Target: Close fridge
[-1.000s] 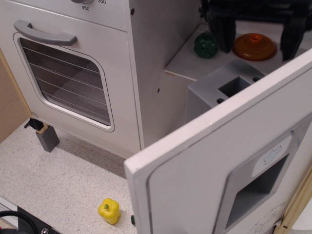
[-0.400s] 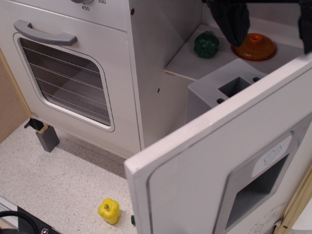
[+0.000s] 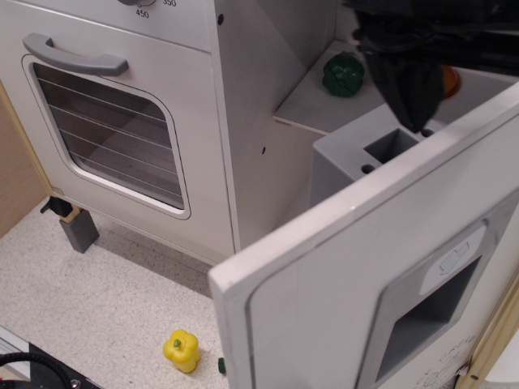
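Observation:
The fridge door (image 3: 324,308) is white and stands open, swung out toward the camera at the lower right. Its grey recessed dispenser panel (image 3: 430,316) faces me, and a grey box (image 3: 357,150) sits on its inner side. The fridge cabinet (image 3: 268,81) shows a white shelf (image 3: 316,105) inside. My black gripper (image 3: 430,49) hangs at the top right, just behind the door's top edge. One dark finger (image 3: 412,93) points down at the grey box. The other finger is not visible, but the jaws stand wide open.
A green toy pepper (image 3: 342,74) lies on the fridge shelf. An orange lid (image 3: 451,81) is mostly hidden behind the gripper. The white oven door (image 3: 113,121) with its horizontal grey handle (image 3: 73,55) is at the left. A yellow toy pepper (image 3: 182,350) lies on the speckled floor.
The gripper has come down from the top edge toward the grey box and the door's top edge, and now covers most of the orange lid. The door has barely shifted.

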Controlling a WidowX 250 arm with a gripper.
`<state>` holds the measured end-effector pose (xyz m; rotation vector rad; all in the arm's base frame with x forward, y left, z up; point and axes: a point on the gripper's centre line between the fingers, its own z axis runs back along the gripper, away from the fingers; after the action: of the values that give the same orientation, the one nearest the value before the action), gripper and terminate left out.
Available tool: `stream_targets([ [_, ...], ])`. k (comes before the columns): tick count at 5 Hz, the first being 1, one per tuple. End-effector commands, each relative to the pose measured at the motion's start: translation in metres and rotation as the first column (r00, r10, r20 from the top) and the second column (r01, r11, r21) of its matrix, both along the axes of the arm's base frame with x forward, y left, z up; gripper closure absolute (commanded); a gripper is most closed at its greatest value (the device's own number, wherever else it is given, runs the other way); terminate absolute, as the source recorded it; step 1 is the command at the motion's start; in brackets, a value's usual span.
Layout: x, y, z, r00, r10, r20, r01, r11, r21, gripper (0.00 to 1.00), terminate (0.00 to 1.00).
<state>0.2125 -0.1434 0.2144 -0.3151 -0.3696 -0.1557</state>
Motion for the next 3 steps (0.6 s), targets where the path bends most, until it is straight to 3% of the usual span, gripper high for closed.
stream_targets([
  [1,0.009,0.006,0.004,0.996,0.055,0.073,-0.058,0.997,0.046,0.0,0.0],
  [3,0.029,0.014,0.004,0.988,0.1,0.117,-0.117,0.981,0.156,0.0,0.0],
])
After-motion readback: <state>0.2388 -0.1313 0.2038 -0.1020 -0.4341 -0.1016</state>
